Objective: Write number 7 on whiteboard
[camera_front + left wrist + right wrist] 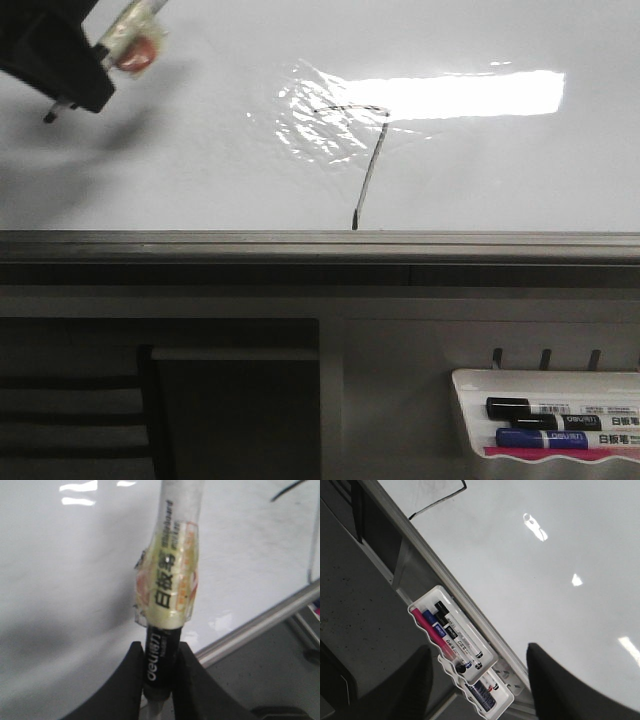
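Note:
The whiteboard (500, 170) fills the upper front view, glossy, with a bright glare patch. A thin black number 7 (366, 165) is drawn on it near the middle, its downstroke ending close to the grey edge rail (200, 243). My left gripper (75, 65) is at the far upper left, well away from the figure, shut on a marker (135, 32). In the left wrist view the marker (172, 580), with a taped label, sits clamped between the black fingers of the gripper (159, 652) over the board (65, 580). My right gripper (479, 652) is open and holds nothing.
A small white tray (470, 385) hangs below the rail at the lower right, holding black, blue and pink markers (545, 415). In the right wrist view that tray (421, 603) lies under the open fingers. A dark frame (150, 420) stands below the board on the left.

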You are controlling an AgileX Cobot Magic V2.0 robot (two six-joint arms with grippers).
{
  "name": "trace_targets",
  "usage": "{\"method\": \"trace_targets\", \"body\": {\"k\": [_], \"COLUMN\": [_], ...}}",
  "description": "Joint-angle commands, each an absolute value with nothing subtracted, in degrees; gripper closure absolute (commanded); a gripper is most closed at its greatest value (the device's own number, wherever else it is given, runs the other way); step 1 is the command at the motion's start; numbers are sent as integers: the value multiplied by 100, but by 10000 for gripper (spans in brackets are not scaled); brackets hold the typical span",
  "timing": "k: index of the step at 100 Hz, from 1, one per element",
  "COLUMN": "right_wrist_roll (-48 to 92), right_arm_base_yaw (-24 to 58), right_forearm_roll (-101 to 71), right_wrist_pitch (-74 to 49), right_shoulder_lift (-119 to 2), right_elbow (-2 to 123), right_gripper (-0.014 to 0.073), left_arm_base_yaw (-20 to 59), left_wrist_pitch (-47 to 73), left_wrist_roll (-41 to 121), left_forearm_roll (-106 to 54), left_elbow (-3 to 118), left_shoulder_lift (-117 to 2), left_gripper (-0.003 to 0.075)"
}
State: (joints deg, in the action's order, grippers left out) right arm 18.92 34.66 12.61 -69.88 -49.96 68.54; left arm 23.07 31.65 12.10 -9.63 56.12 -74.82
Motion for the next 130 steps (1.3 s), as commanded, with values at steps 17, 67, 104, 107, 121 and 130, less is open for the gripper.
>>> {"method": "trace_targets", "body": {"k": [17, 67, 104, 107, 121, 130], "right_wrist_roll": [1868, 1868, 1868, 1868, 1868, 1868], "right_arm_base_yaw": [3434, 3434, 3434, 3434, 3434, 3434], "right_forearm_roll": [1474, 1485, 1485, 1485, 1485, 1485], "right_wrist_pitch": [-6640, -6328, -6222, -6199, -6096, -6083], "right_shoulder_lift": [-4955, -4955, -4955, -4955, -4955, -4955], "right_elbow": [6656, 6533, 6533, 6533, 6533, 6525], "right_gripper": [217, 217, 217, 217, 217, 217], "left_arm_base_yaw": [1539, 1360, 1360, 1360, 1360, 1360], "left_wrist_pitch": [1317, 649, 394, 436, 574, 574], "left_wrist_roll": [666, 666, 666, 666, 666, 700], "left_forearm_roll": [-1130, -1514, -1877, -1900, -1887, -1862], "left_elbow": [4660, 4426, 4426, 4426, 4426, 4426], "left_shoulder_lift": [-7215, -7223, -7628, -7654, -7668, -7668], "left_gripper": [741, 741, 741, 741, 734, 662]}}
